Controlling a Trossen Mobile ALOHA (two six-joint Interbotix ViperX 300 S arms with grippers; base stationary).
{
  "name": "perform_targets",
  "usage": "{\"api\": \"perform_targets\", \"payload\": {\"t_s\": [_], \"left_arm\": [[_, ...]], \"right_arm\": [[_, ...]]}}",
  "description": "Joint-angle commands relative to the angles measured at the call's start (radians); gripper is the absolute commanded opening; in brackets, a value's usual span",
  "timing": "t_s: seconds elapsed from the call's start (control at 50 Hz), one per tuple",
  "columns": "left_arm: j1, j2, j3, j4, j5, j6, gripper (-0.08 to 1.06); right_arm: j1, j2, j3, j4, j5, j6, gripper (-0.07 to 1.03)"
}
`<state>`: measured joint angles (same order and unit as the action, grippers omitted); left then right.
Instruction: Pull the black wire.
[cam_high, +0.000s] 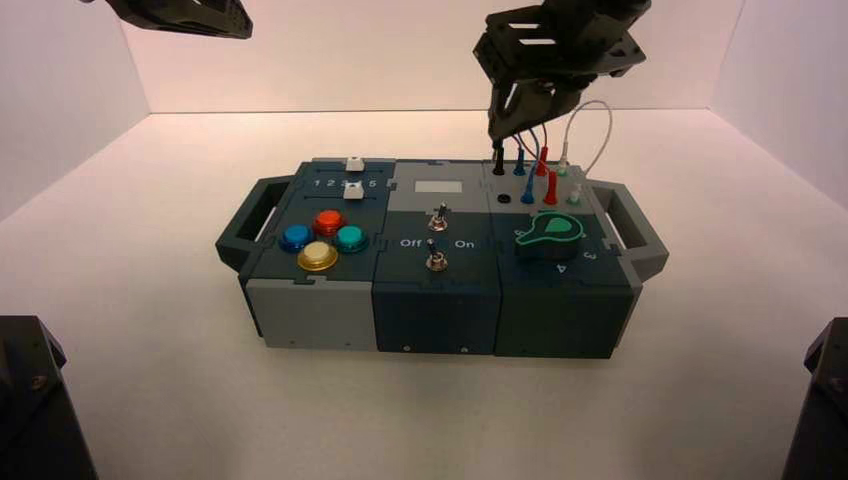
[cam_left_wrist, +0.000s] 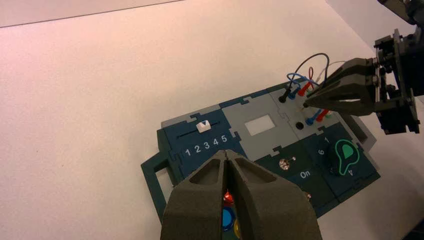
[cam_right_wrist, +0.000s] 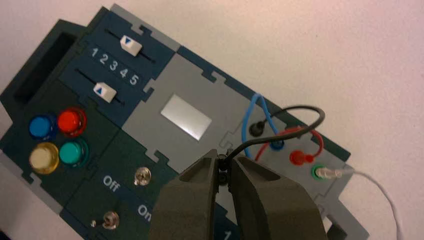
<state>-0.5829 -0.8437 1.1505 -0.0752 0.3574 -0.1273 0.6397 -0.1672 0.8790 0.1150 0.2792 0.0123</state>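
Right gripper (cam_right_wrist: 224, 172) jaws clamped on black wire (cam_right_wrist: 295, 111) plug, box (cam_high: 330, 310) 1 o'clock corner. Left gripper (cam_left_wrist: 228, 172) parked up high at 10 o'clock, jaws together.

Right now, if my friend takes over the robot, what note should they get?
Right tool: shut on one plug of the black wire, above the box's wire corner.
Left tool: shut, empty, parked high on the left.
Done: the held plug looks lifted out, and the front socket shows empty.
Left: the wire's other plug sits in its socket and probably needs pulling free.
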Motion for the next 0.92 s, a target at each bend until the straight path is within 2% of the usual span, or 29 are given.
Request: {"api": "perform_targets", "payload": {"t_s": [0.02, 0.26, 0.3, 0.36, 0.44, 0.74, 0.92], "left_arm": [[-0.003, 0.002, -0.035, 0.003, -0.012, 0.002, -0.03], [-0.003, -0.002, -0.035, 0.005, -0.012, 0.002, -0.03], [-0.003, -0.002, -0.035, 0.005, -0.014, 0.002, -0.03], [-0.003, -0.002, -0.035, 0.006, -0.014, 0.002, -0.03], [-0.003, -0.002, -0.032, 0.008, -0.014, 0.002, -0.03], [-0.003, -0.002, -0.026, 0.009, -0.025, 0.002, -0.03], [-0.003, -0.002, -0.029, 0.011, -0.025, 0.002, -0.03]], "right_arm": [[0.011, 0.017, -0.052, 0.003, -0.003, 0.002, -0.02], [0.015, 0.095, -0.104, 0.005, 0.032, 0.0, -0.01], [0.015, 0.106, -0.112, 0.005, 0.041, 0.0, 0.06], [0.015, 0.12, -0.115, 0.006, 0.046, 0.0, 0.24], [0.015, 0.123, -0.115, 0.006, 0.046, 0.0, 0.4], [0.021, 0.106, -0.094, 0.005, 0.048, -0.011, 0.47], [0.028, 0.087, -0.086, 0.005, 0.058, -0.011, 0.48]]}}
